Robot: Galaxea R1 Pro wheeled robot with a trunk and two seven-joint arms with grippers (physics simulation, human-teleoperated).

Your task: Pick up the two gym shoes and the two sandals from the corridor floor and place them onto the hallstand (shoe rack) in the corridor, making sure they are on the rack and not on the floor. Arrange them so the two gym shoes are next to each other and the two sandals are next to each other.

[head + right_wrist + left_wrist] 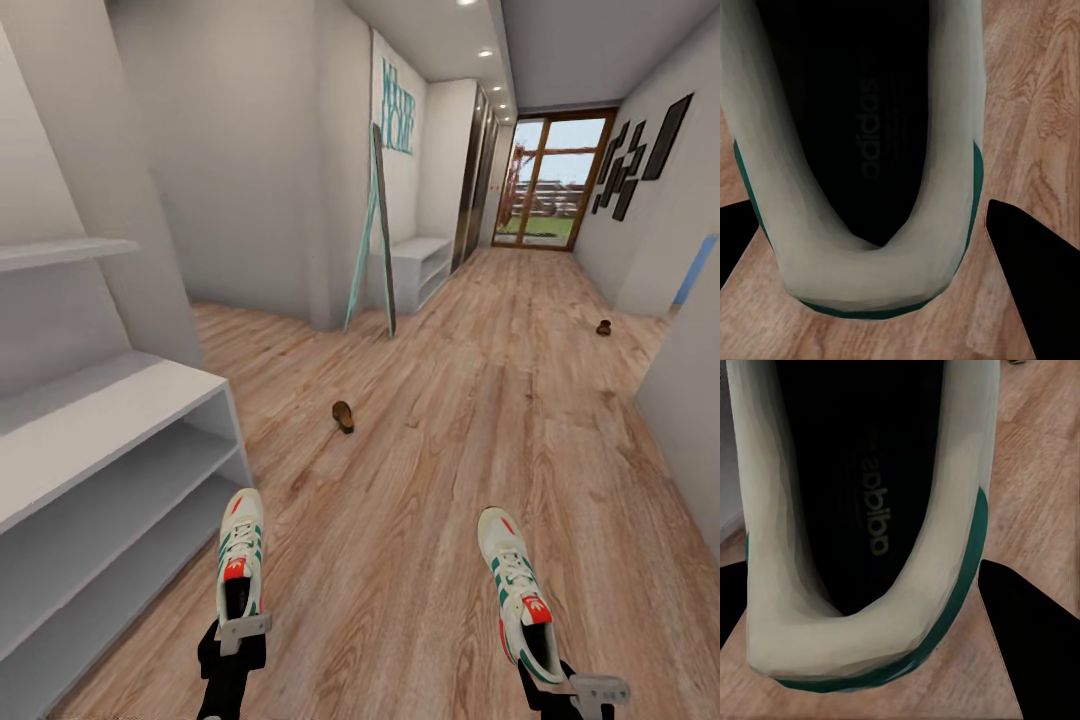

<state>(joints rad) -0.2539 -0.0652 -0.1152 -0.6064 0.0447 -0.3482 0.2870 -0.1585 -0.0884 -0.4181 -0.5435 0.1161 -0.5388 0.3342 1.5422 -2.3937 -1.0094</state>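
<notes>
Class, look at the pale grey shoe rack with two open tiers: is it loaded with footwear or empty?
Empty, as far as it shows. The pale grey shoe rack has bare tiers; both white sneakers and brown sandals are off it.

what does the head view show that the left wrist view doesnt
Head view alone: both sandals on the floor, one near and one far, the second sneaker at the right claw, and the glass door.
Left wrist view alone: the dark insole with printed lettering inside the shoe.
Both: the shoe rack at the left, and the left sneaker held at its heel by the left claw, over the wood floor.
</notes>
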